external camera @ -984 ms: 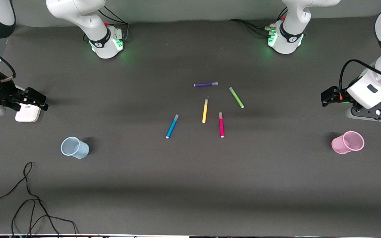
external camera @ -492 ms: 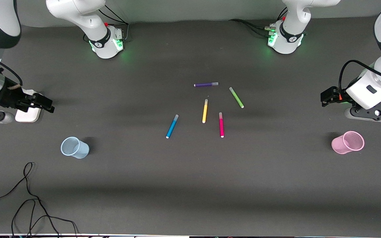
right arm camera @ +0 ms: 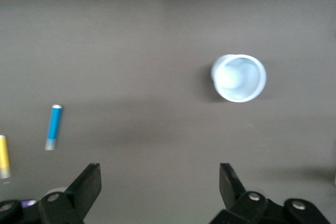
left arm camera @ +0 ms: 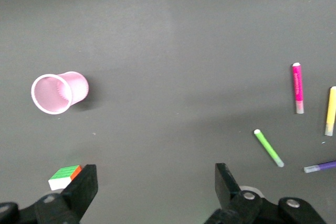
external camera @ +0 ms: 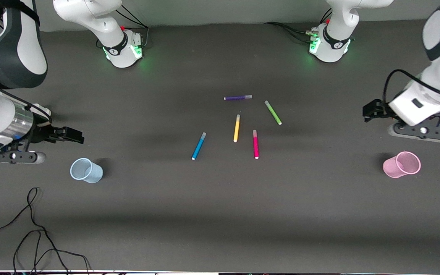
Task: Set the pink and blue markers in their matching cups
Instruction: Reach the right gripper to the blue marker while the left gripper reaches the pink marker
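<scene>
Right gripper (external camera: 75, 136): I read it hovering over bare mat at the right arm's end of the table, above the blue cup; its two fingers (right arm camera: 86, 184) stand wide apart with nothing between them, touching nothing.
Blue cup (external camera: 86, 170): upright on the mat, nearer the front camera than the spot under my right gripper, just beside it; I see it empty in the right wrist view (right arm camera: 239, 77).
Blue marker (external camera: 199, 146): flat on the mat near the table's middle, well apart from my right gripper and from the blue cup; also in the right wrist view (right arm camera: 53, 127).
Left gripper (external camera: 369, 110): over bare mat at the left arm's end of the table; fingers (left arm camera: 84, 190) spread wide, empty, touching nothing.
Pink cup (external camera: 401, 164): upright, near the left gripper, nearer the front camera than it; empty as far as I see in the left wrist view (left arm camera: 58, 92).
Pink marker (external camera: 256, 144): flat near the middle, well apart from the left gripper and pink cup; toward the left arm's end from the blue marker.
Other pens: yellow pen (external camera: 236, 128) between the blue and pink markers, slightly farther from the camera; green pen (external camera: 273, 112) and purple pen (external camera: 238, 97) farther still.
Small cube (left arm camera: 65, 177): coloured, on the mat close by the left gripper's finger.
</scene>
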`<move>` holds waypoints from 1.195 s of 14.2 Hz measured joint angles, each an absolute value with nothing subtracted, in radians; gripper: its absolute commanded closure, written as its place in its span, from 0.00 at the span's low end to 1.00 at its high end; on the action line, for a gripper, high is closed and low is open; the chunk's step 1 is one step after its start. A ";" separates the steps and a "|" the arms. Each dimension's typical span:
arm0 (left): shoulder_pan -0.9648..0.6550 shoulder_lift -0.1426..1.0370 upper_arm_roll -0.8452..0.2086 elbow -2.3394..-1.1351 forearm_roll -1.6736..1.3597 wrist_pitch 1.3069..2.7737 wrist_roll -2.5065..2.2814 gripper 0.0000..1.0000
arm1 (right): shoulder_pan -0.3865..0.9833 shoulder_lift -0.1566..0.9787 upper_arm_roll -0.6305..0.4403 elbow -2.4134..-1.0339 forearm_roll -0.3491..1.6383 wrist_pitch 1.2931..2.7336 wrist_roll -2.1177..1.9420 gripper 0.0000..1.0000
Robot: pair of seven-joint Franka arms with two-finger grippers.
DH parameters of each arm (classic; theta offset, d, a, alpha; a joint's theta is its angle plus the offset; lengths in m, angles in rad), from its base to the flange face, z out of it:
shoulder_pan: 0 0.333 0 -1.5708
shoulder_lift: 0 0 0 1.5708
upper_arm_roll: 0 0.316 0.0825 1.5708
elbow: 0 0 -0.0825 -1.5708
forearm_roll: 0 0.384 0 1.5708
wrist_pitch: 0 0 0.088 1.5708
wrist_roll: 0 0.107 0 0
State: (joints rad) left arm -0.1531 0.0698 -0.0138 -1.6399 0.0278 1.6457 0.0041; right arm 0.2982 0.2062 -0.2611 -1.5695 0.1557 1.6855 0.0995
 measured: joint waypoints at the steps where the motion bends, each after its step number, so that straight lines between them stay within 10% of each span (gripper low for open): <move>1: -0.168 0.077 -0.030 -1.640 0.018 1.655 -0.040 0.01 | 0.299 0.215 -0.261 -1.556 0.190 1.685 0.100 0.00; 7: -0.288 0.223 -0.131 -1.643 -0.016 1.829 -0.336 0.02 | 0.328 0.294 -0.249 -1.445 0.290 1.686 0.210 0.00; 17: -0.457 0.589 -0.136 -1.655 -0.015 2.147 -0.534 0.03 | 0.350 0.781 -0.047 -1.297 0.412 1.688 0.267 0.01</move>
State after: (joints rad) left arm -0.4568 0.5892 -0.1362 -1.6550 -0.0146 2.1468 -0.5337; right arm 0.3499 0.7809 -0.0470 -1.2969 0.4121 1.6884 0.2667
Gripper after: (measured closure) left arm 0.026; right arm 0.004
